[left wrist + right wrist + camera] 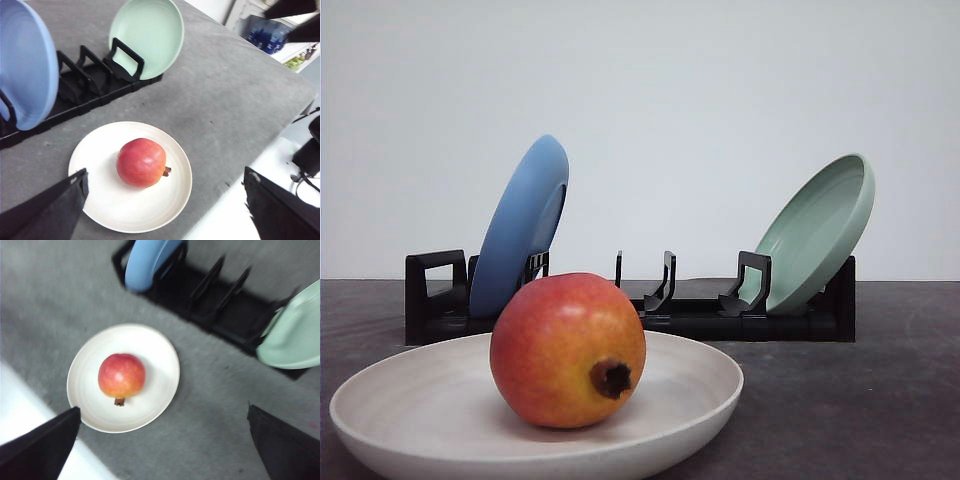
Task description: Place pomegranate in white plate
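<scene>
One pomegranate (pixel 567 350) sits in the white plate (pixel 695 385) near the bench (pixel 840 400) front edge, crown toward you. Behind it, note the black rack (pixel 700 318). Both end effectors, left (pixel 165 210) and right (pixel 162 450), are spread wide, gripping nothing.
</scene>
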Robot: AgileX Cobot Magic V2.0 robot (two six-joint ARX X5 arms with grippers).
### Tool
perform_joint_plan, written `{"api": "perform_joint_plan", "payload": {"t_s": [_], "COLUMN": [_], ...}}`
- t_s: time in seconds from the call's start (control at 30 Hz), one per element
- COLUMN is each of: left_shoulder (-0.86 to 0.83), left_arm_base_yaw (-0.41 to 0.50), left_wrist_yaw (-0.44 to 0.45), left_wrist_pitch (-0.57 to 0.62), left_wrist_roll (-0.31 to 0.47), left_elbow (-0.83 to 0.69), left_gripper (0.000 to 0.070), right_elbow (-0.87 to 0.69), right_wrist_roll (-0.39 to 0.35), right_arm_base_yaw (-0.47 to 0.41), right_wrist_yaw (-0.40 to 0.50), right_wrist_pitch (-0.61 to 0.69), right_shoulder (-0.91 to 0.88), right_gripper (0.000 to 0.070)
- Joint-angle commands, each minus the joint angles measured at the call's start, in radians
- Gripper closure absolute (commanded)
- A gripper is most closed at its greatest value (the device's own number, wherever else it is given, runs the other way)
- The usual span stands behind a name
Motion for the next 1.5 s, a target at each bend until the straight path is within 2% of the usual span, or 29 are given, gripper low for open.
{"api": "perform_joint_plan", "payload": {"t_s": [0.0, 0.1, 0.2, 0.33, 0.5, 0.6, 0.63, 0.67, 0.7, 0.73, 0.77, 0.8, 1.47], "left_shoulder": [0.003, 0.003, 0.003, 0.003, 0.003, 0.003, 0.003, 0.003, 0.003, 0.003, 0.003, 0.004, 0.003], "left_arm_base_yaw": [-0.013, -0.013, -0.013, -0.013, -0.013, -0.013, -0.013, -0.013, -0.013, -0.013, -0.013, -0.013, -0.013], "left_wrist_yaw": [-0.018, -0.026, -0.03, -0.081, -0.147, -0.154, -0.154, -0.154, -0.153, -0.154, -0.153, -0.153, -0.153], "left_wrist_pitch": [0.008, 0.024, 0.063, 0.119, 0.138, 0.138, 0.137, 0.135, 0.133, 0.132, 0.133, 0.133, 0.134], "left_wrist_roll": [0.009, 0.01, 0.011, 0.042, 0.061, 0.061, 0.061, 0.06, 0.06, 0.056, 0.057, 0.056, 0.055], "left_elbow": [0.008, 0.008, 0.008, 0.008, 0.008, 0.008, 0.008, 0.008, 0.008, 0.008, 0.008, 0.008, 0.009], "left_gripper": [0.011, 0.011, 0.011, 0.011, 0.011, 0.0112, 0.0149, 0.0296, 0.0551, 0.0691, 0.0665, 0.07, 0.07], "right_elbow": [-0.026, -0.103, -0.189, -0.28, -0.325, -0.325, -0.325, -0.325, -0.325, -0.325, -0.325, -0.325, -0.325], "right_wrist_roll": [0.019, 0.044, 0.061, 0.075, 0.073, 0.068, 0.066, 0.066, 0.066, 0.059, 0.054, 0.054, 0.054], "right_arm_base_yaw": [0.01, 0.01, 0.01, 0.01, 0.01, 0.01, 0.01, 0.01, 0.01, 0.01, 0.011, 0.011, 0.01], "right_wrist_yaw": [0.039, 0.116, 0.116, 0.117, 0.117, 0.118, 0.118, 0.116, 0.113, 0.11, 0.115, 0.124, 0.125], "right_wrist_pitch": [0.0, 0.017, 0.071, 0.122, 0.125, 0.132, 0.137, 0.137, 0.132, 0.126, 0.122, 0.121, 0.126], "right_shoulder": [-0.053, -0.173, -0.291, -0.403, -0.442, -0.442, -0.442, -0.442, -0.442, -0.442, -0.442, -0.442, -0.443], "right_gripper": [0.0, 0.0, 0.0, 0.0, 0.0, 0.0, 0.0002, 0.0133, 0.0471, 0.0698, 0.0643, 0.0656, 0.0668]}}
